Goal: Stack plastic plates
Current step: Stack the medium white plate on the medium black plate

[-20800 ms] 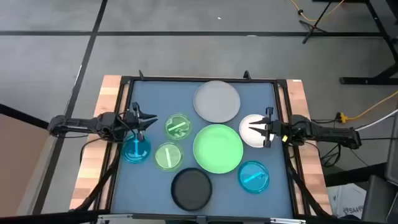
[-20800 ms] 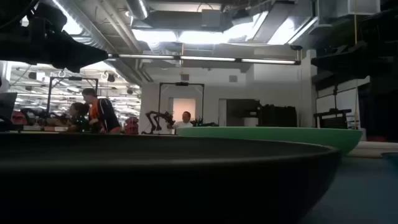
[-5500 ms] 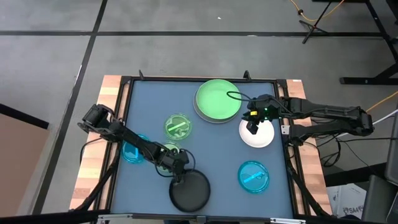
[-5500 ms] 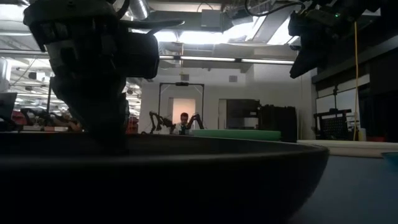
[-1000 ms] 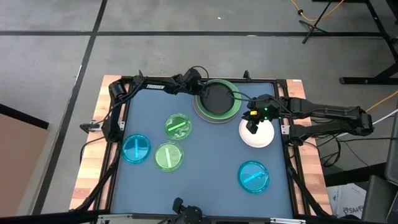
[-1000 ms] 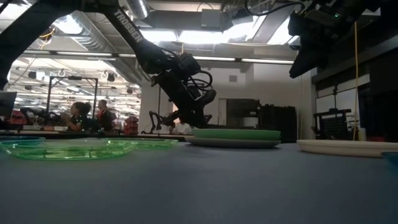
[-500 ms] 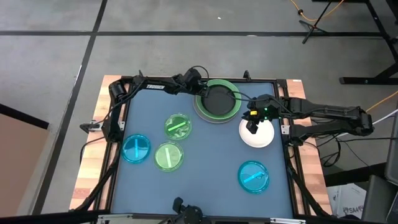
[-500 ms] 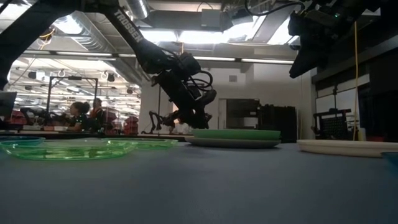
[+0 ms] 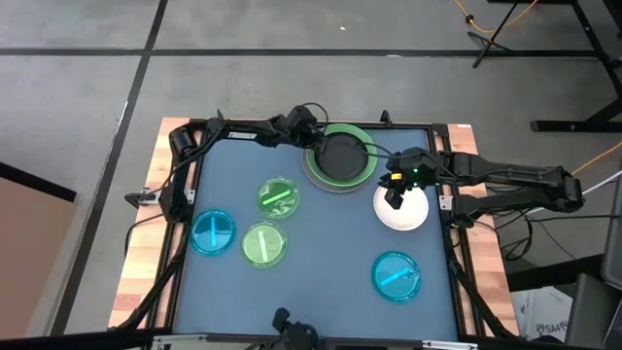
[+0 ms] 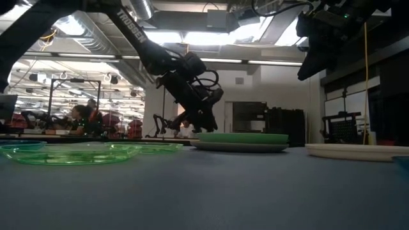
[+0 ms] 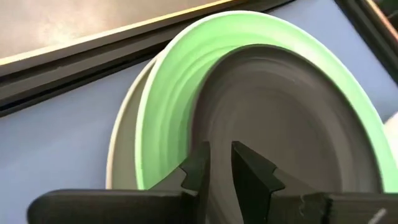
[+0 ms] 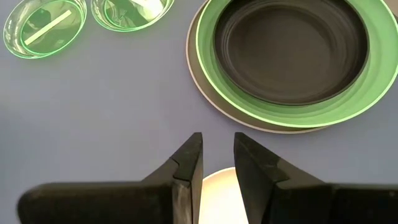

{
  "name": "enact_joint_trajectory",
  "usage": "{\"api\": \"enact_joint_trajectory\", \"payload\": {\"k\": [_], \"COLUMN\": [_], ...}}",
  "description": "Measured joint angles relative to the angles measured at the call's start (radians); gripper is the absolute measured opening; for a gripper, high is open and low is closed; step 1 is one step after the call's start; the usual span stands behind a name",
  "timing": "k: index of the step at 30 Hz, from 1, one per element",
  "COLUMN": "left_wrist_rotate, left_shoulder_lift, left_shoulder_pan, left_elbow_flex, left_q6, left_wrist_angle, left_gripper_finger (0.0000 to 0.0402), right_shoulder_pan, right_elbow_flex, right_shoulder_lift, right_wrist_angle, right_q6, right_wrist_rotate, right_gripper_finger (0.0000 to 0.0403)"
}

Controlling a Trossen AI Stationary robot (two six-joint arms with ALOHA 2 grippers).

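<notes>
A three-plate stack stands at the table's far middle. The black plate (image 9: 342, 156) lies in the light green plate (image 9: 340, 130), which lies on the grey plate (image 9: 312, 179). My left gripper (image 9: 313, 144) is at the black plate's left rim, slightly open. My right gripper (image 9: 393, 194) hovers high above the white plate (image 9: 408, 214), slightly open and touching nothing. Two translucent green plates (image 9: 277, 196) (image 9: 262, 243) and two blue plates (image 9: 212, 233) (image 9: 396, 275) lie flat on the mat. My left gripper (image 11: 219, 155) is slightly open over the black plate's rim (image 11: 208, 132) on the plate's far-left side. One finger stands over the green plate outside the rim, the other inside the black plate. The fingers slant down from the table's far-left. The black plate lies flat in the green plate (image 11: 168, 112).
The blue mat is framed by a dark rail (image 9: 311, 123) close behind the stack. The left arm (image 9: 243, 134) runs along that far rail. Bare mat lies in the middle between the stack and the near blue plate. A stand (image 9: 292, 335) shows at the near edge.
</notes>
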Motion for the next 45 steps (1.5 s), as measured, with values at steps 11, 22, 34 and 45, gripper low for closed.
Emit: {"api": "enact_joint_trajectory", "payload": {"k": [11,22,34,45], "left_wrist_rotate": [0.040,0.021,-0.133,-0.259], "left_shoulder_lift": [-0.144,-0.369,-0.614,-0.869], "left_shoulder_pan": [-0.025,-0.166,-0.401,-0.581], "left_elbow_flex": [0.000,0.000,-0.195,-0.591], "left_q6": [0.161,0.302,0.288,0.157], "left_wrist_angle": [-0.101,-0.319,-0.349,-0.084], "left_gripper_finger": [0.0059,0.0059,0.0059,0.0059], "right_shoulder_pan": [0.000,-0.001,-0.001,-0.001], "right_elbow_flex": [0.000,0.000,0.000,0.000], "right_shoulder_lift": [0.000,0.000,0.000,0.000], "right_wrist_angle": [0.000,0.000,0.000,0.000], "right_q6": [0.000,0.000,-0.001,-0.065], "right_wrist_rotate": [0.000,-0.001,-0.001,0.000], "right_gripper_finger": [0.0079,0.0079,0.0079,0.0079]}}
